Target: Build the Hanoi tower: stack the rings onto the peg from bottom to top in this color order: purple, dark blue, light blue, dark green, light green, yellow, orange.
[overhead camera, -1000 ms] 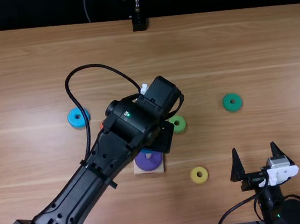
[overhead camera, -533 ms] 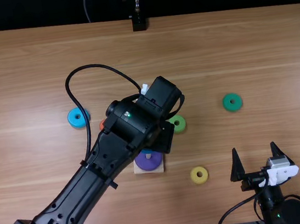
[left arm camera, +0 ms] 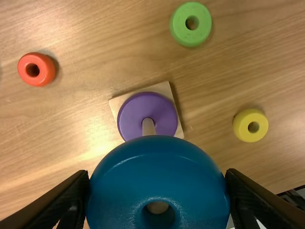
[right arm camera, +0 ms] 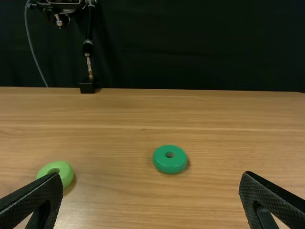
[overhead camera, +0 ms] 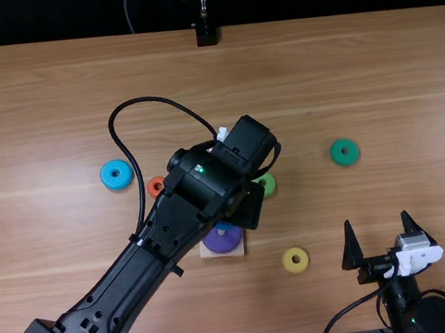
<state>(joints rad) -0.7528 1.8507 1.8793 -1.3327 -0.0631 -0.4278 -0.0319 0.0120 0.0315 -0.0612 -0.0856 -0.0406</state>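
Ring [left arm camera: 119, 181] (dk-blue) in L tool [overhead camera: 248, 208]

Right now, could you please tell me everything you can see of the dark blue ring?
The dark blue ring is thick and round, with softly curved edges, a round hole through its middle and a smooth, glossy surface that looks like plastic or painted wood. The left gripper holds it, one finger pressed on either side. In the left wrist view it hides part of the peg and the purple ring; whether it touches them, I cannot tell.

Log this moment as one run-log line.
left gripper: jaws closed on dark blue ring | purple ring: around peg | light blue ring: on table | right gripper: jaws open, empty
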